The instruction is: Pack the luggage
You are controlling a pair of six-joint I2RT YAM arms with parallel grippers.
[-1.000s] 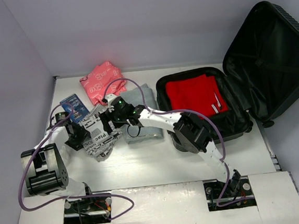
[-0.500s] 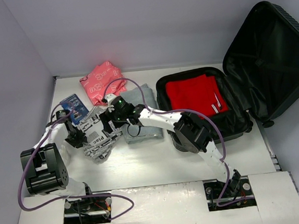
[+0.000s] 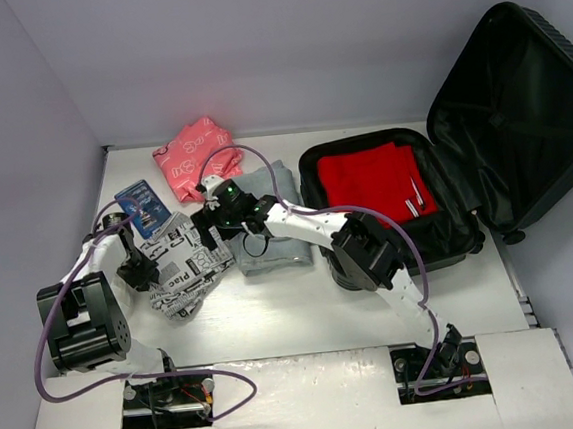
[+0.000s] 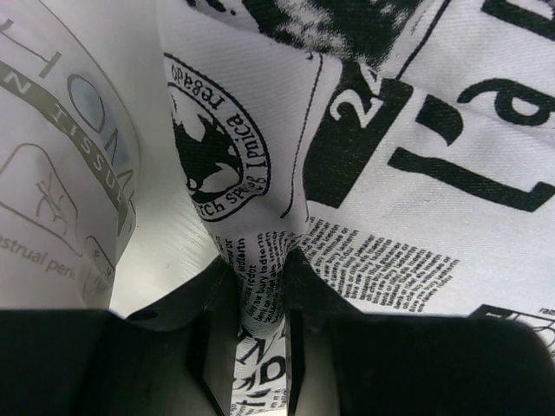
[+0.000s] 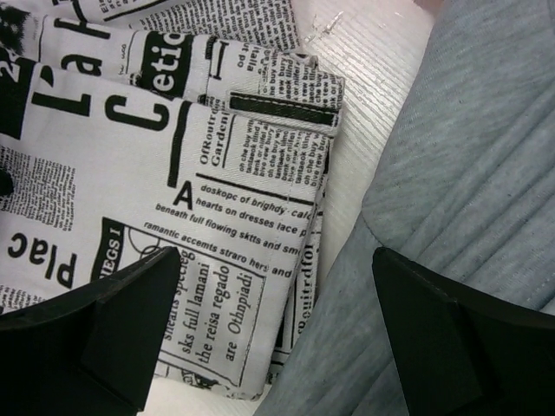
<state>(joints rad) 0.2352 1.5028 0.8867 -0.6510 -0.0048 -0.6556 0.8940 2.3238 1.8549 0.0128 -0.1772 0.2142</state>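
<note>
The luggage (image 3: pixel 516 84) lies open at the right, lid raised, with a red cloth (image 3: pixel 369 182) in its base. A newspaper-print cloth (image 3: pixel 183 274) lies left of centre on the table. My left gripper (image 3: pixel 139 275) sits at its left edge; in the left wrist view the left gripper (image 4: pixel 260 347) is shut on a pinched fold of the print cloth (image 4: pixel 416 130). My right gripper (image 3: pixel 213 221) hangs open over the seam between the print cloth (image 5: pixel 199 217) and a grey folded cloth (image 5: pixel 451 173), with the right gripper (image 5: pixel 277 321) holding nothing.
A pink patterned packet (image 3: pixel 193 155) and a blue packet (image 3: pixel 142 206) lie at the back left. The grey cloth (image 3: pixel 268 234) lies between the print cloth and the suitcase. A white packet with grey lettering (image 4: pixel 52 173) is close beside the left fingers. Walls enclose the table.
The left gripper has shut on a fold of the print cloth and drawn it left and toward the near edge, spreading it flatter. The right gripper has stayed about where it was.
</note>
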